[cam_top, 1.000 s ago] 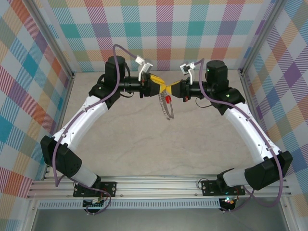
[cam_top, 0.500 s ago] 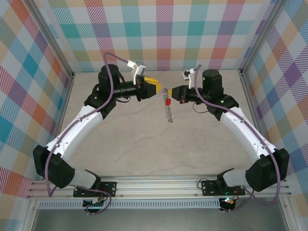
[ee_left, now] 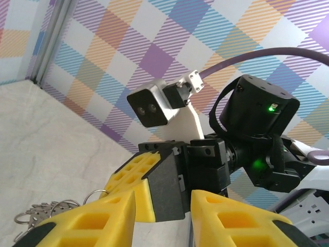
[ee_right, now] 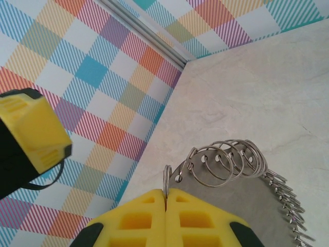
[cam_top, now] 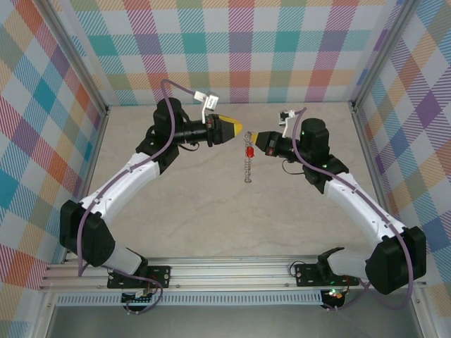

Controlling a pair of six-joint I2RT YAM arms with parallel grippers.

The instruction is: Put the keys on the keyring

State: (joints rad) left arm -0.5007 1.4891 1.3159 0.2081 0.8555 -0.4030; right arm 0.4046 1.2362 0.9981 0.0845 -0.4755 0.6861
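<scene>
My right gripper is shut on a small loop of the keyring, which hangs edge-on below it above the table. The red-headed key hangs near the ring's top, just under the yellow fingertips. In the right wrist view the shut gripper pinches one loop, and the grey keyring with its fringe of loops spreads to the right. My left gripper hovers a little to the left, apart from the ring. The left wrist view has it open with nothing held, and the keyring's loops at lower left.
Checkered walls and metal frame posts enclose the pale tabletop. Both arm bases sit on the rail at the near edge. The grippers face each other close together near the back of the table.
The two grippers were together at the ring a second ago. The left one is still part open and has hardly moved. The right one has moved slightly nearer, still carrying ring and key.
</scene>
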